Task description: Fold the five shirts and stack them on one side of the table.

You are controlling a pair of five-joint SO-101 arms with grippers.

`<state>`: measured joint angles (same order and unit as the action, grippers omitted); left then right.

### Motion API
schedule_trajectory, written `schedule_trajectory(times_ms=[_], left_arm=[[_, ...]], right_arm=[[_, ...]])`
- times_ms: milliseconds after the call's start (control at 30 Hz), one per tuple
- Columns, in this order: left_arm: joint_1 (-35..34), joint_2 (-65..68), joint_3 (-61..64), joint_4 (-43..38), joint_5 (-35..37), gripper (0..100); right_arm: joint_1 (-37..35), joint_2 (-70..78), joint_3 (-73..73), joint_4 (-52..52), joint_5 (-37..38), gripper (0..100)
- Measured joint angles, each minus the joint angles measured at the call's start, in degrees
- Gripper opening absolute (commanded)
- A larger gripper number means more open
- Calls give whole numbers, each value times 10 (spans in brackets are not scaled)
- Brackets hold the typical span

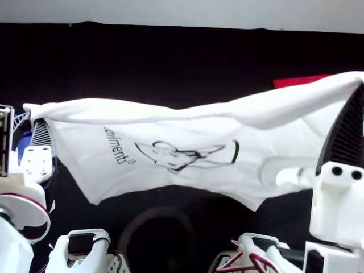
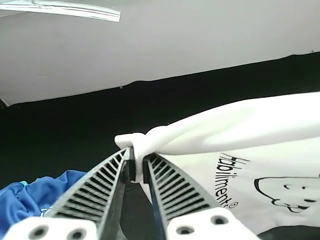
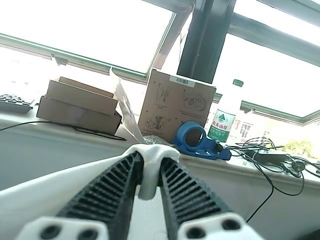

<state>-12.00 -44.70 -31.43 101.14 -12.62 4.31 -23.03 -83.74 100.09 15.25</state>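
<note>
A white shirt [image 1: 170, 142] with black print hangs stretched in the air above the black table [image 1: 170, 62], held at both ends. My left gripper [image 1: 34, 122] is shut on its left corner, seen up close as bunched white cloth [image 2: 145, 140] between the ribbed fingers [image 2: 100, 192]. My right gripper [image 1: 355, 94] is shut on the right corner, raised higher; the cloth [image 3: 150, 155] is pinched at the fingertips in the right wrist view. A blue shirt [image 2: 35, 197] lies on the table below the left gripper. A red shirt [image 1: 296, 81] peeks out behind the white one at the right.
The arm bases [image 1: 85, 250] stand at the table's near edge. A white wall [image 2: 175, 45] runs behind the table. On a window sill sit cardboard boxes [image 3: 80, 105], a blue tape dispenser [image 3: 200, 142], a bottle [image 3: 222, 125] and cables [image 3: 270, 155].
</note>
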Motion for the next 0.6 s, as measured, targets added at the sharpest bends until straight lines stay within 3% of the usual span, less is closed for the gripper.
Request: schedule_trajectory(times_ms=[200,367,600], left_arm=[[0,-1,11,0,0,8],[0,-1,96,-4,0,8],[1,86,215,-98,0,8]], right_arm=[[1,-25,129,-64,0,5],[1,-11,258,-127,0,5],[1,63,449,-250,0,5]])
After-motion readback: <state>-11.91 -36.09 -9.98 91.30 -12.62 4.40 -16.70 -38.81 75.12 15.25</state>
